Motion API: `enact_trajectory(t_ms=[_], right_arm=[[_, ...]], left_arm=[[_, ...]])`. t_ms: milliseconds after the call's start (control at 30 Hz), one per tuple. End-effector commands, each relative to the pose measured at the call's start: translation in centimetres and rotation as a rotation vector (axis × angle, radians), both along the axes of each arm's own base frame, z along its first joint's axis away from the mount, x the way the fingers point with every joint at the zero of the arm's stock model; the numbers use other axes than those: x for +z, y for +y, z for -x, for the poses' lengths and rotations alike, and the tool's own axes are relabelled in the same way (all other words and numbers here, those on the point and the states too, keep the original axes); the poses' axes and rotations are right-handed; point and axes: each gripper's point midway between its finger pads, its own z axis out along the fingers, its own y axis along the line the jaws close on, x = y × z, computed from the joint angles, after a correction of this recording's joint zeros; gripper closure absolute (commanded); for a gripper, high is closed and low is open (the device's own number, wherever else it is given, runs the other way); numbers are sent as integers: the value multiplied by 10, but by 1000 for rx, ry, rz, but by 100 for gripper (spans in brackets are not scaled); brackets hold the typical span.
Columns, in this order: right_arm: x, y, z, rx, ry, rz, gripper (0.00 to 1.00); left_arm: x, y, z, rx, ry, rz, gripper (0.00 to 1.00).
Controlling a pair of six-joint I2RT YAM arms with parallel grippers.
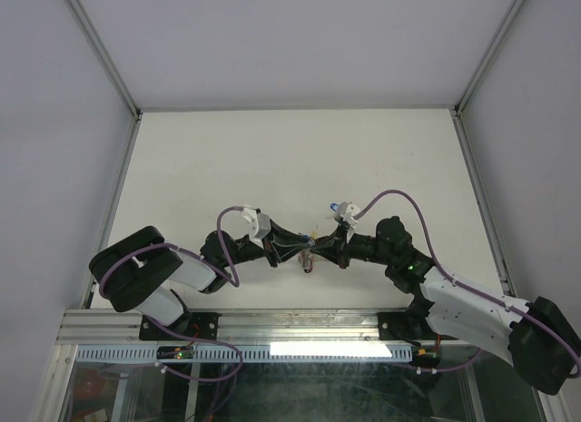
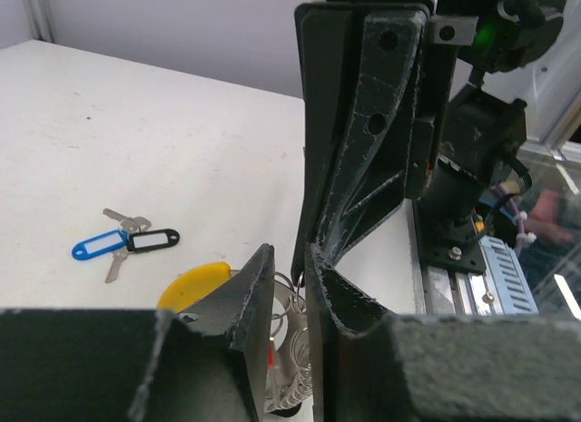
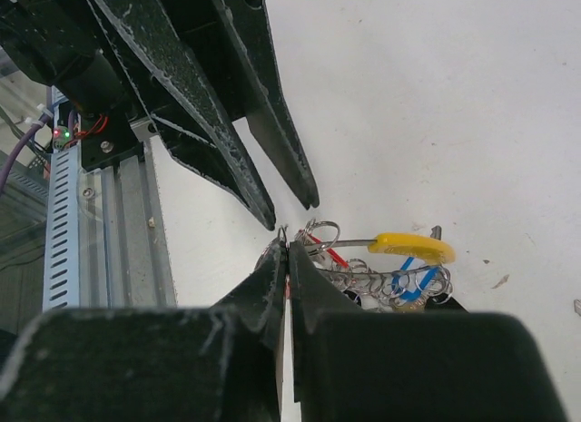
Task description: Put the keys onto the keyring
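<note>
The desk (image 2: 136,141) is showing a matt, off-white top flecked with dark specks. The 2 keys (image 2: 118,245) lying on it are gleaming as bare silver metal, their tags looking like smooth plastic, 1 blue, 1 black. The keyring (image 3: 413,248) is showing a glossy yellow plastic section on thin shiny wire. The left gripper (image 2: 290,254) and right gripper (image 3: 289,245) are wearing black, matt, rough-grained plastic, scuffed whitish along the edges. Along the desk's near edge, a rail (image 1: 300,324) is glinting like brushed metal.
</note>
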Motion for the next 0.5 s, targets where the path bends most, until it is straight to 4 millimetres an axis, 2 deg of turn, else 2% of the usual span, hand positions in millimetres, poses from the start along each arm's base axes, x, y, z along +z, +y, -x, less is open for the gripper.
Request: enact_trajectory(t_ms=[0, 33, 100, 133, 233, 467], right_arm=[[29, -1, -16, -68, -16, 9, 100], [30, -2, -17, -84, 1, 25, 100], [32, -4, -22, -118, 35, 52, 100], [35, -5, -25, -143, 59, 58, 100], [44, -4, -32, -184, 113, 83, 100], [48, -9, -58, -366, 278, 204, 100]], left_arm=[[86, 19, -2, 55, -172, 275, 72], [88, 22, -5, 79, -168, 285, 65], [89, 24, -12, 117, -155, 280, 59], [82, 22, -16, 131, -138, 253, 57], [79, 22, -25, 173, -117, 212, 51], [62, 22, -53, 327, -74, 52, 41]])
